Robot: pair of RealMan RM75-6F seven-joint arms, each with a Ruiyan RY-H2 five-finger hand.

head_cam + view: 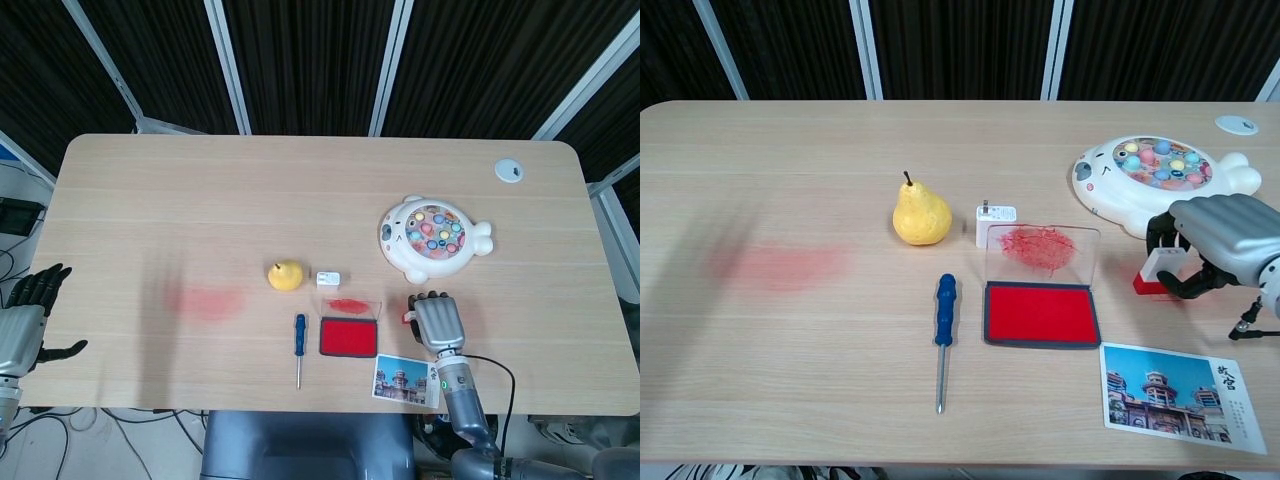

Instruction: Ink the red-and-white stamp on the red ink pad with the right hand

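With its fingers (1162,238) curled around the red-and-white stamp (1156,273) on the counter (820,180) just right of the red ink pad (1041,313), the right hand (1220,240) risks tipping the stamp or knocking the pad's raised lid (1042,250) in crossing over.

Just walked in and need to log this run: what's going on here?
The robot's right hand grips the red-and-white stamp to the right of the open red ink pad, in front of the fishing toy. The stamp has not reached the pad yet. The left hand hangs open off the table's left edge, holding nothing.
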